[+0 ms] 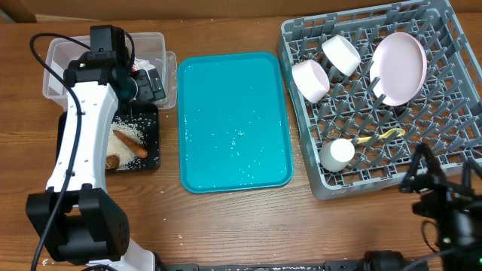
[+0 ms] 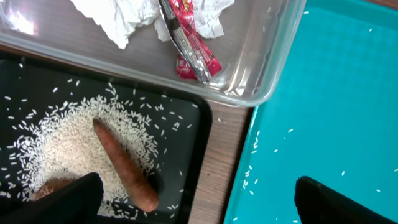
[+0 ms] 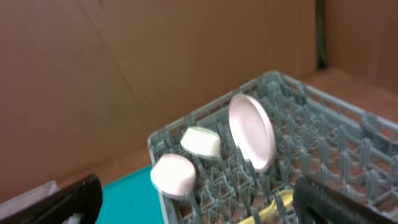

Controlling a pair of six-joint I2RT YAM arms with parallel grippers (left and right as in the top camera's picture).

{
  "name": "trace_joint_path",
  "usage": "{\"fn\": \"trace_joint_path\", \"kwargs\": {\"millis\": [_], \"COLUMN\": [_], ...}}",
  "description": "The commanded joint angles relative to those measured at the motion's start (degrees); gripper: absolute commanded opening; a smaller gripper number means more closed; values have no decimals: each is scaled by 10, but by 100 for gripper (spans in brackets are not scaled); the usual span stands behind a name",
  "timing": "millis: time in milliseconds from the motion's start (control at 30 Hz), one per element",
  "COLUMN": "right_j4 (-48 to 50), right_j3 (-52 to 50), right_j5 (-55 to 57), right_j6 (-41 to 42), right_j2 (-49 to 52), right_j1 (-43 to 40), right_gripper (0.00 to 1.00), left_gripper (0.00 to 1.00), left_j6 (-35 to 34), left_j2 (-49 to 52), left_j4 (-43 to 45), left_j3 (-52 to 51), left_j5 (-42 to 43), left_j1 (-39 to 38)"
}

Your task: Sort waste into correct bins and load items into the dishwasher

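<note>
The clear tub [image 2: 273, 56] holds the napkin [image 2: 124, 15] and the red-and-white wrapper [image 2: 193, 46]. The black tray [image 2: 186, 130] holds rice [image 2: 62, 143], the orange-brown stick [image 2: 124, 165] and the brown chunk [image 2: 46, 188]. My left gripper [image 2: 199, 205] is open and empty above the gap between the black tray and the teal tray. The grey rack [image 1: 452, 113] holds the plate [image 1: 399, 68], two bowls [image 1: 310, 79] [image 1: 341, 54], the cup [image 1: 337, 154] and the yellow spoon [image 1: 380, 135]. My right gripper [image 3: 199, 199] is open and empty, near the rack's front right corner.
The teal tray [image 1: 233, 120] lies in the middle with scattered rice grains on it. A cardboard wall stands behind the table. The right arm [image 1: 444, 203] sits at the front right edge.
</note>
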Motion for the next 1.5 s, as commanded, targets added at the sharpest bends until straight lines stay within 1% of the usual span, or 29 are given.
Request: {"fn": "trace_joint_path", "kwargs": {"millis": [0, 33, 67, 167, 267, 333, 433, 533, 633, 1367, 1467], "right_j4": [102, 130, 185, 306, 398, 432, 441, 439, 439, 441, 441], "right_j3": [-148, -179, -239, -357, -452, -500, -544, -566, -581, -581, -581], "right_j5": [-37, -44, -63, -101, -106, -105, -100, -81, -73, -75, -75], "right_j6": [-18, -18, -18, -18, -14, -14, -14, -14, -14, -14, -14], "right_j2": [-66, -75, -90, -119, -149, -170, -201, -224, -223, -223, -223], "right_j1": [-15, -18, -25, -33, -34, -34, -34, -34, -34, -34, -33], "right_gripper": [100, 100, 100, 100, 100, 100, 100, 100, 100, 100, 100], "left_gripper": [100, 100, 100, 100, 100, 100, 100, 100, 100, 100, 100], "left_j6": [9, 9, 9, 9, 9, 9, 9, 9, 9, 9, 9], "left_j2": [-7, -7, -7, -7, -7, -7, -7, -7, -7, -7, -28], "left_j4": [1, 1, 1, 1, 1, 1, 1, 1, 1, 1, 1], "left_j3": [3, 3, 3, 3, 3, 3, 3, 3, 3, 3, 3], "left_j5": [-3, -3, -3, -3, -3, -3, -3, -3, -3, -3, -2], "left_j1": [-1, -1, -1, -1, -1, -1, -1, -1, -1, -1, -1]}}
